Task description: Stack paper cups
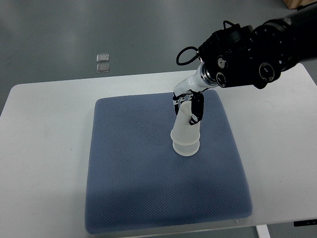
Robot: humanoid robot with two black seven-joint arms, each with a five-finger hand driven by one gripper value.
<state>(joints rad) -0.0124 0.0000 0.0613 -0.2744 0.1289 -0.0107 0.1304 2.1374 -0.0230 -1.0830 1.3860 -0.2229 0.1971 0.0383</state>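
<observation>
Where the white table (44, 163) meets the bottom edge of the picture, a blue cushion (148, 188) lies flat on it, covering most of the middle. Near the cushion's centre, a little toward its far right side, stands a stack of paper cups (186, 135), upside down, its wide rim on the fabric and its narrow end leaning up toward the arm. The right hand (190, 110) has its dark fingers (197, 110) closed around the upper part of the stack. Behind it the black arm (257, 49) reaches in from the upper right. Beyond the table, two small clear squares (103, 62) lie on the grey floor (59, 29).
</observation>
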